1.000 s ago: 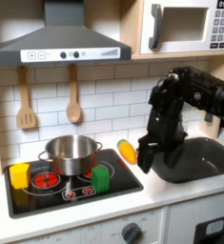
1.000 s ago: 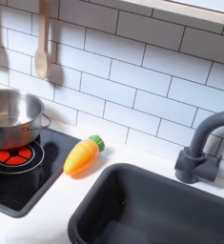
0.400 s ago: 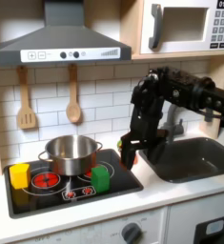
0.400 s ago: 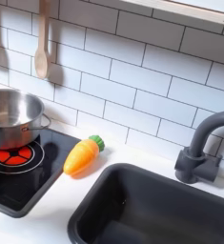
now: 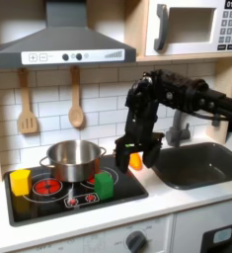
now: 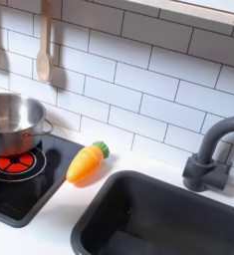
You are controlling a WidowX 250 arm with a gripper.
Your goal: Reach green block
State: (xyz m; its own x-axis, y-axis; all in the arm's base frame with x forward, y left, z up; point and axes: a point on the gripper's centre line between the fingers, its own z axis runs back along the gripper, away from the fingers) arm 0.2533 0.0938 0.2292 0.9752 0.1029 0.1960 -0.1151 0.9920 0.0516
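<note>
The green block (image 5: 105,185) is a small bright green stub standing on the black stovetop (image 5: 48,203), in front of the steel pot (image 5: 73,158). In the first exterior view my gripper (image 5: 133,158) hangs over the stovetop's right edge, up and to the right of the green block and apart from it. Its fingers are spread open, and a bit of the orange carrot toy (image 5: 135,160) shows between them, behind. The arm reaches in from the first exterior view's right.
A yellow block (image 5: 21,181) stands at the stove's left edge. The second exterior view has the carrot toy (image 6: 86,162) lying between the pot (image 6: 9,120) and the black sink (image 6: 128,234), with a faucet (image 6: 210,159) behind. Wooden utensils (image 5: 76,107) hang on the tiled wall.
The arm has swung left from above the sink to the stove's right edge, bringing the gripper closer to the green block. The objects have not moved.
</note>
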